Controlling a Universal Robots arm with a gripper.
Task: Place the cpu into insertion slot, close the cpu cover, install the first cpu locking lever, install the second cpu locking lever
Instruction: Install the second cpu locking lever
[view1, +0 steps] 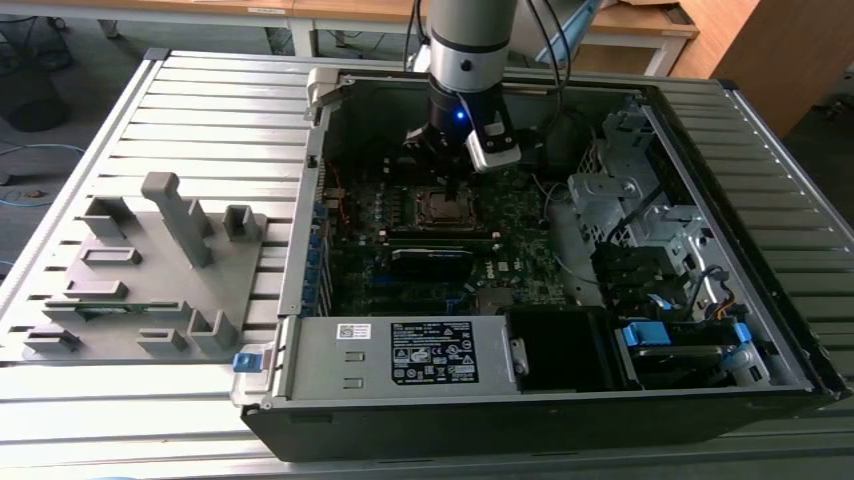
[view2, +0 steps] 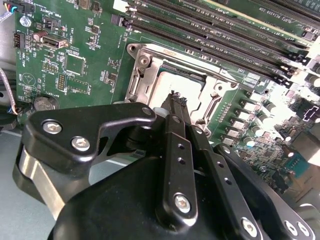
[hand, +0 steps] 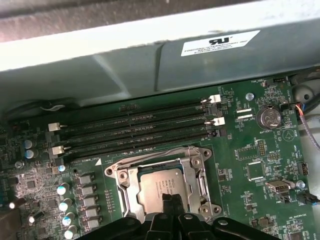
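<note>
The cpu (hand: 159, 181), a dull silver square, lies in the insertion slot (view1: 445, 207) on the green motherboard. The cpu cover (hand: 194, 172), a silvery frame, lies flat around it, with the chip showing through its window. In the second wrist view the cpu (view2: 184, 80) and the cover (view2: 145, 67) sit just beyond my fingertips. My gripper (hand: 170, 199) hovers over the near edge of the socket, its black fingers (view2: 172, 145) pressed together with nothing between them. I cannot tell whether the tips touch the cover. A thin metal lever (hand: 145, 159) runs along the socket's far side.
Long black memory slots (hand: 135, 131) with white clips lie just past the socket. The open computer case (view1: 307, 100) walls in the board, and drive cages and cables (view1: 641, 210) fill the exterior view's right. A grey parts fixture (view1: 147, 260) stands on the slatted table outside.
</note>
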